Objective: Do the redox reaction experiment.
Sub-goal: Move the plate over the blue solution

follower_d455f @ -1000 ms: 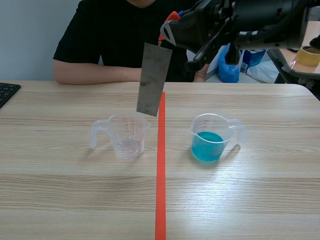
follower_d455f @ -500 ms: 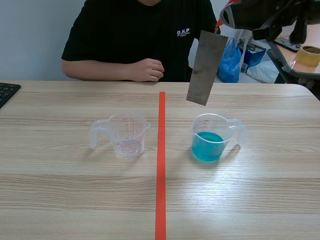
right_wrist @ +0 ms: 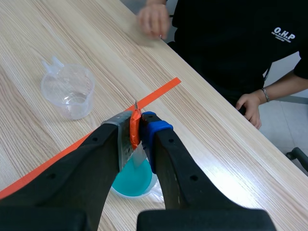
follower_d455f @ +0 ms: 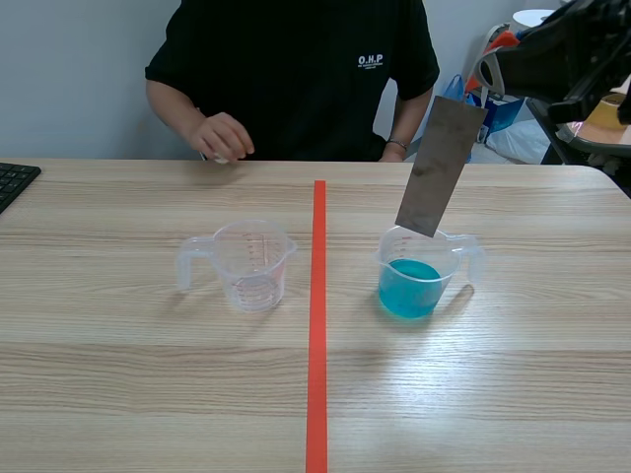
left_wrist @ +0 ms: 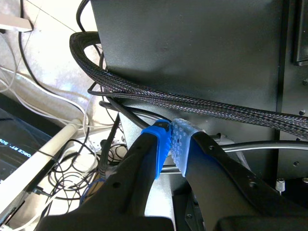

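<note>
A grey metal strip (follower_d455f: 440, 165) hangs tilted from my right gripper (follower_d455f: 490, 74), its lower end just over the rim of the clear beaker of blue liquid (follower_d455f: 412, 270). In the right wrist view my gripper (right_wrist: 137, 129) is shut on the red clip that holds the metal strip (right_wrist: 136, 155), with the blue liquid beaker (right_wrist: 133, 182) directly under it. An empty clear beaker (follower_d455f: 248, 263) stands left of the red tape line; the empty beaker (right_wrist: 69, 90) also shows ahead of my right gripper. My left gripper (left_wrist: 168, 144) is off the table, shut on nothing, facing black equipment and cables.
A person in a black shirt sits across the table, one hand (follower_d455f: 220, 135) near the far edge, the other hand (right_wrist: 250, 106) resting to the right. A keyboard corner (follower_d455f: 14, 181) lies at the far left. A tape roll (follower_d455f: 609, 106) sits on a side table.
My right arm has carried the metal strip rightward from above the empty beaker to over the blue-liquid beaker. The person's hand has shifted left.
</note>
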